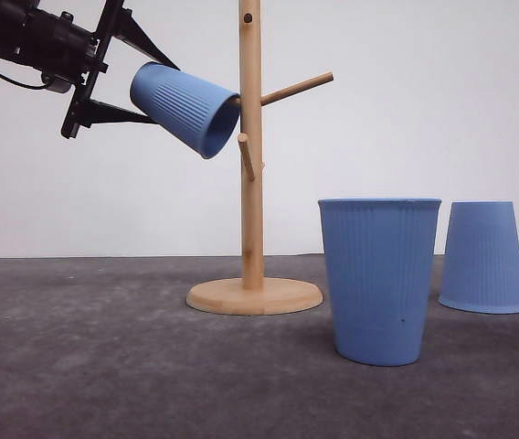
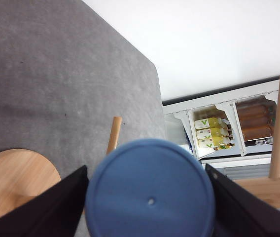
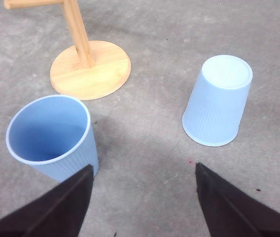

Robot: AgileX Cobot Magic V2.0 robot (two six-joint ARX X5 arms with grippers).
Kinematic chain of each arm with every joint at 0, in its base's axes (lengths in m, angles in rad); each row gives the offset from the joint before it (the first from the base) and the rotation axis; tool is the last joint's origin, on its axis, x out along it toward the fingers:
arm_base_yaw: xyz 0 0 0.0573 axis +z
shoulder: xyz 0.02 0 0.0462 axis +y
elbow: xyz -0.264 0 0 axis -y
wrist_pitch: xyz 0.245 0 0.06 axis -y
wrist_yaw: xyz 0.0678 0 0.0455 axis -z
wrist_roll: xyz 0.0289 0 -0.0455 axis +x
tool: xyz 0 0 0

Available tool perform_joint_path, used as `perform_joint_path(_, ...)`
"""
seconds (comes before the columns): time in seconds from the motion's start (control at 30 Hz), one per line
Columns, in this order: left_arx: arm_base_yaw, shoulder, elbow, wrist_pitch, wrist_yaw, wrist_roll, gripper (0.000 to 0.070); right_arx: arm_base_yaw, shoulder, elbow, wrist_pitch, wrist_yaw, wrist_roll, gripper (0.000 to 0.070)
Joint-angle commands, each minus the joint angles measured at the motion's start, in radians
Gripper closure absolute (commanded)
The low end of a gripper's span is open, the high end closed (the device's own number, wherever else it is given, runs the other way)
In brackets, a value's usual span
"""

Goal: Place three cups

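The left pincer [image 1: 118,69] is clamped on one blue cup [image 1: 186,108], tilted, its mouth against the post of the wooden rack [image 1: 251,146] — a short peg [image 1: 245,155] sits just below the rim. On the grey counter [image 1: 104,366] an upright cup [image 1: 380,279] stands near the rack's base, an upside-down cup [image 1: 483,257] beyond it. The right pincer [image 3: 142,197] hangs above them, fingers apart.

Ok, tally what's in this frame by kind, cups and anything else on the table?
Blue cups: 3 (one held by the left end effector at the rack, one upright, one upside down)
Wooden rack: 1
Total: 4
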Motion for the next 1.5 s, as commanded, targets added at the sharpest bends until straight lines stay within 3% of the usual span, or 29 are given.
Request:
perform_joint_path(0.0, -0.003, 0.021, 0.023, 0.009, 0.012, 0.015, 0.0217, 0.005, 0.003, 0.016, 0.011, 0.005, 0.008, 0.0281)
perform_joint_path(0.3, -0.003, 0.021, 0.023, 0.010, 0.023, 0.018, 0.0209, 0.005, 0.003, 0.016, 0.011, 0.006, 0.008, 0.0282)
perform_joint_path(0.5, 0.001, 0.021, 0.023, 0.009, 0.028, 0.031, 0.0169, 0.005, 0.003, 0.016, 0.011, 0.024, 0.008, 0.0281)
perform_joint_path(0.93, 0.057, 0.016, 0.023, -0.009, 0.050, 0.120, 0.0170, 0.005, 0.003, 0.016, 0.011, 0.024, 0.008, 0.0282)
perform_joint_path(1.2, 0.128, -0.047, 0.023, -0.159, 0.004, 0.309, 0.0178, 0.005, 0.003, 0.016, 0.011, 0.024, 0.008, 0.0281)
perform_joint_path(1.4, 0.154, -0.168, 0.017, -0.422, -0.216, 0.610, 0.0186, 0.005, 0.003, 0.016, 0.010, 0.027, 0.010, 0.0282)
perform_joint_path(1.47, 0.155, -0.208, 0.001, -0.460, -0.265, 0.668, 0.0190, 0.005, 0.004, 0.016, 0.010, 0.030, 0.016, 0.0281)
